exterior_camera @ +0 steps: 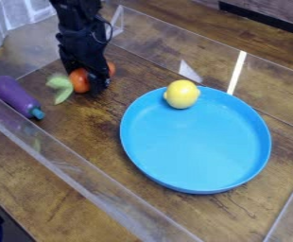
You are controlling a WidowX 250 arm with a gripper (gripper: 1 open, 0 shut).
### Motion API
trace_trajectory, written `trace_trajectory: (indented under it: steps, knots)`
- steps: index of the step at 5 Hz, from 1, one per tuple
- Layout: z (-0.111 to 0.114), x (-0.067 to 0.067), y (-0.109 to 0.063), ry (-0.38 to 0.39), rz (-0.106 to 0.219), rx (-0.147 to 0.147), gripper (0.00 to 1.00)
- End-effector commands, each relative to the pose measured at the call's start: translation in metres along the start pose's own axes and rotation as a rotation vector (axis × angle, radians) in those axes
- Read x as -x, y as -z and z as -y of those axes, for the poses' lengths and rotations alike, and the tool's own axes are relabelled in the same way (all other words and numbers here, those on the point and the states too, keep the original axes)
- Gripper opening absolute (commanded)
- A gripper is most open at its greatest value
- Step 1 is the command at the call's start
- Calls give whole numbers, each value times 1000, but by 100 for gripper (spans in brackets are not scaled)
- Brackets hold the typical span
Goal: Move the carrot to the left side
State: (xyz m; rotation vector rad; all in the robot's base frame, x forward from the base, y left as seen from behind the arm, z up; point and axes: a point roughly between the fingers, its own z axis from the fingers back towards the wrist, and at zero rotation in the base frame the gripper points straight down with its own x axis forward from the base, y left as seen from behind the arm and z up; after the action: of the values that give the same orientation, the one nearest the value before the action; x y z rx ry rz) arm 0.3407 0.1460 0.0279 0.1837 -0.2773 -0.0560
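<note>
We see the carrot [77, 80] lying on the table [60, 189] at the left, between the purple eggplant [15, 96] and the blue plate [196, 142], with its pale green leaves [60, 85] pointing toward the eggplant. The gripper [89, 76] stands right over the orange body, pointing steeply down. Its dark fingers hide the gap, so we cannot tell from the picture whether the jaws are spread or pinching the carrot.

We judge the carrot to be a light, stiff plastic toy, smooth enough to slip or roll if squeezed off-centre. Its grooved, thick middle looks like the safest place to take hold, across the short width. The leafy top seems thin and bendy, so we would avoid it. The lemon [180, 93] sits on the plate's far rim, well apart.
</note>
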Motion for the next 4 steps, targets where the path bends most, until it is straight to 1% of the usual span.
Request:
trace_trajectory:
  steps: [1, 2, 3, 4]
  knots:
    - [-10, -12, -9, -9, 47, -25, 100]
    - [-10, -12, -1, -5, 41, -24, 0]
    - [-15, -12, 4, -8, 26, -31, 100]
    - [-16, -9, 8, -11, 8, -30, 100]
